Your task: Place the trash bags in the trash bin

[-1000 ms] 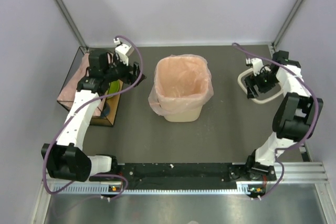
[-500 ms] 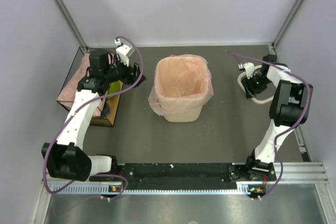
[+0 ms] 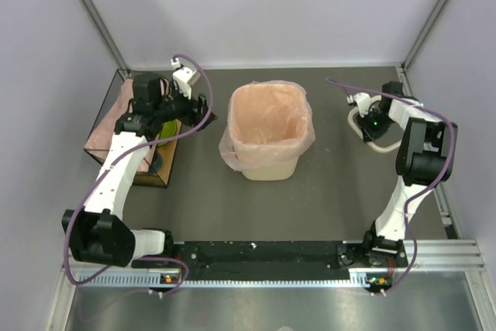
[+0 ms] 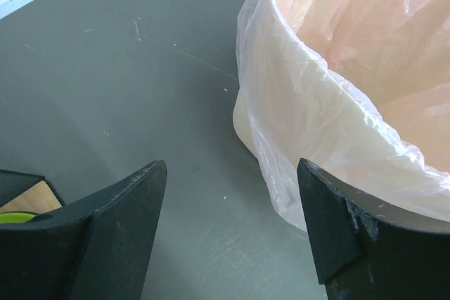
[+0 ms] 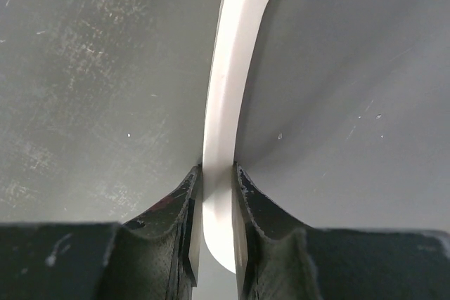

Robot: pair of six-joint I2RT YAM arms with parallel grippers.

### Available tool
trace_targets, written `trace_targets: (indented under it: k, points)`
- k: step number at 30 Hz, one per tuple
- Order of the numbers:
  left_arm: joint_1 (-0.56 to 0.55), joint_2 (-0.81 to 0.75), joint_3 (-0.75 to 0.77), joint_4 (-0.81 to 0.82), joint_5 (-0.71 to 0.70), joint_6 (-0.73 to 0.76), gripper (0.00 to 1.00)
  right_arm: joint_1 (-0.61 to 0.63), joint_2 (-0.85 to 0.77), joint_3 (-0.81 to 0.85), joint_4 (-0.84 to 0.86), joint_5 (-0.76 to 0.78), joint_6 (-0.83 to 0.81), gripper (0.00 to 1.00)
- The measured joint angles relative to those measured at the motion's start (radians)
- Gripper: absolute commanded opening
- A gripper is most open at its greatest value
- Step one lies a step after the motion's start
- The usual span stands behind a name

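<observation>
The cream trash bin (image 3: 273, 167) stands mid-table, lined with a pale pink trash bag (image 3: 267, 114) whose film folds over the rim. More pink trash bags (image 3: 104, 128) lie stacked at the far left. My left gripper (image 3: 203, 108) hovers open just left of the bin. In its wrist view the gripper (image 4: 232, 230) has bare table between its fingers, with the bin wall (image 4: 242, 119) and bag film (image 4: 337, 47) to the right. My right gripper (image 3: 366, 119) is low at the right, shut on the left side of a flat white ring (image 3: 380, 145). The wrist view shows both pads of the gripper (image 5: 216, 194) pressed against the ring's band (image 5: 232, 68).
A dark wire-framed box (image 3: 164, 168) with orange-brown sides sits at the left, under my left arm, with something green (image 3: 167, 125) inside. Grey walls close in the table on three sides. Cables loop off both arms.
My right gripper has shifted left and down onto the white ring and closed its jaws on the band. The left arm has barely moved.
</observation>
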State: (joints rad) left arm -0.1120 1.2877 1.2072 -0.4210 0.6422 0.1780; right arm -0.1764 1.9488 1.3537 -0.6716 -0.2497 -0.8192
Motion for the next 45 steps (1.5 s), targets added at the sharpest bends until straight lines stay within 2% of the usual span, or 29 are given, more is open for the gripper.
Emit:
trace_targets:
  k: [5,10,14,17,21,27,32,35,39,45]
  points:
    - [0.000,0.008,0.000,0.001,0.006,0.009,0.81,0.005,-0.032,-0.034,0.024,0.013,-0.008,0.00]
    - [0.000,0.013,0.000,0.001,0.042,0.024,0.81,0.003,-0.122,-0.022,-0.103,0.010,-0.051,0.00]
    - [0.000,0.013,-0.002,0.010,0.057,0.025,0.82,0.010,-0.239,0.127,-0.277,-0.037,-0.092,0.00]
    - [0.000,0.014,-0.005,0.026,0.055,0.008,0.82,0.051,-0.322,0.299,-0.406,-0.069,-0.126,0.00]
    - [0.000,0.020,-0.008,0.055,0.048,-0.014,0.82,0.226,-0.402,0.545,-0.547,-0.104,-0.156,0.00]
    - [0.000,0.018,-0.053,0.107,0.030,-0.053,0.82,0.557,-0.423,0.821,-0.608,-0.144,-0.171,0.00]
    - [0.000,-0.027,-0.130,0.123,-0.004,-0.073,0.82,0.808,-0.450,0.824,-0.644,-0.098,-0.117,0.00]
    - [0.000,-0.072,-0.159,0.125,-0.049,-0.078,0.82,0.904,-0.444,0.792,-0.660,-0.042,-0.073,0.00]
    - [0.002,-0.126,-0.177,0.140,-0.094,-0.079,0.82,0.980,-0.407,0.758,-0.674,0.042,-0.017,0.00]
    - [0.008,-0.176,-0.212,0.150,-0.122,-0.079,0.82,1.040,-0.355,0.719,-0.685,0.079,0.041,0.00]
